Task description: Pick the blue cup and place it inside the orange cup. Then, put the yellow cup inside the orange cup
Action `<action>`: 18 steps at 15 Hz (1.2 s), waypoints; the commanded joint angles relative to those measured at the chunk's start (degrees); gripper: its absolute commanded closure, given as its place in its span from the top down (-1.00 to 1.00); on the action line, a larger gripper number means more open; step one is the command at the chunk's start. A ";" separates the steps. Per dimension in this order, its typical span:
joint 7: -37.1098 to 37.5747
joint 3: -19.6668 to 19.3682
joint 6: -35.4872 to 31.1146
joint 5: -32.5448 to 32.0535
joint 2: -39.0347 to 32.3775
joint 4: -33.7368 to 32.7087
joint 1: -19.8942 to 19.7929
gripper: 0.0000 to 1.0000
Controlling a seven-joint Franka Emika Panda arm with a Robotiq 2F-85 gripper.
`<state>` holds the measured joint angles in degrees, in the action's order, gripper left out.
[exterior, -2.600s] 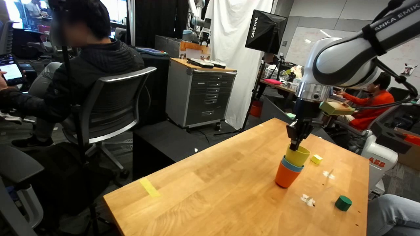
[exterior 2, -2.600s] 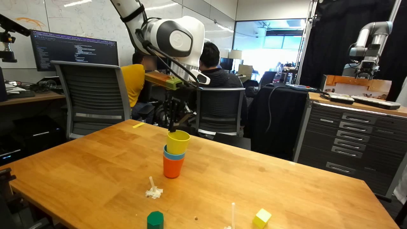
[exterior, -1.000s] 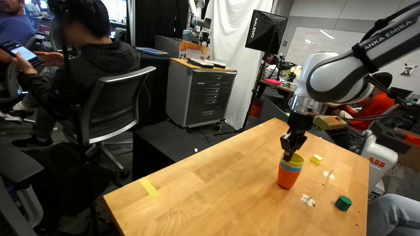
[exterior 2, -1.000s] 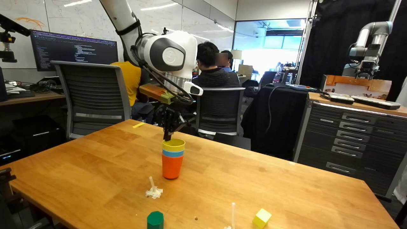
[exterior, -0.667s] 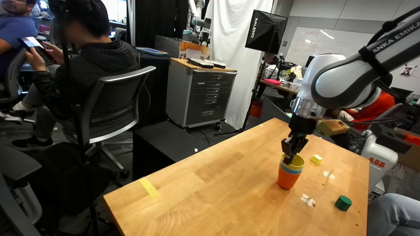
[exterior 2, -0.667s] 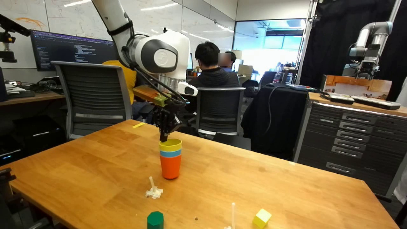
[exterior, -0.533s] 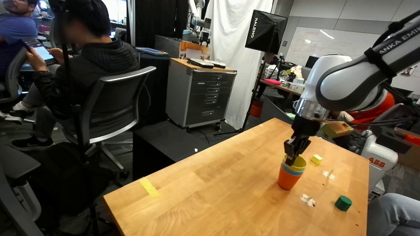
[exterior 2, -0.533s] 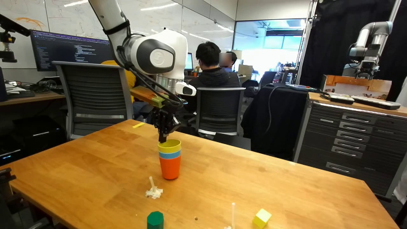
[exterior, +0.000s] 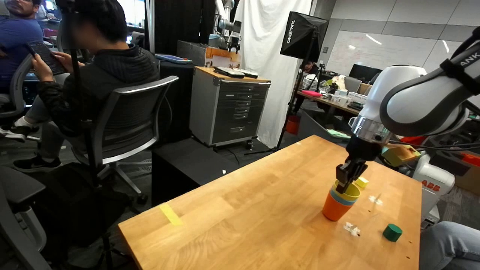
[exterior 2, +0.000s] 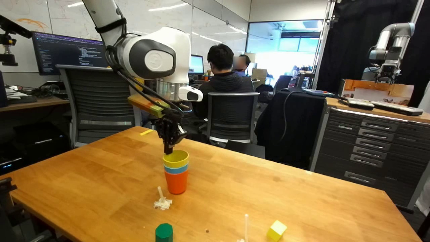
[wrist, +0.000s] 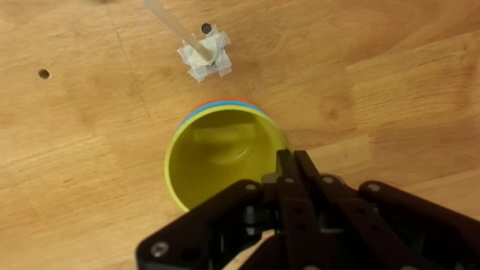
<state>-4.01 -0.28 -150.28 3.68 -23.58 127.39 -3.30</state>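
Observation:
The three cups stand nested in one stack. The yellow cup is innermost and on top, and it also shows in an exterior view and the wrist view. Below its rim a band of the blue cup shows. The orange cup is outermost at the bottom, at or close to the table. The stack leans slightly. My gripper is shut on the yellow cup's wall at the rim, with one finger inside the cup and one outside. Most of the blue cup is hidden.
A taped-down upright stick stands close to the stack; a second stick is farther off. A dark green block and a small yellow cube lie on the wooden table.
The yellow cup has gone deeper into the blue cup. Since then my gripper and the whole stack have shifted together, toward the nearer taped stick. The grip on the yellow rim stays.

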 commanded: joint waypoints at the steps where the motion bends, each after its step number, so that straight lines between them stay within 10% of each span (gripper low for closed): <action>1: -0.70 0.26 -1.82 0.49 2.02 3.39 -0.85 -0.35; 11: -1.45 1.06 -4.50 0.67 5.69 5.53 -1.15 0.97; 18: -7.80 3.68 -5.56 -0.55 15.21 11.17 0.54 1.00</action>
<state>-6.85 1.41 -154.07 3.50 -15.38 133.24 -3.13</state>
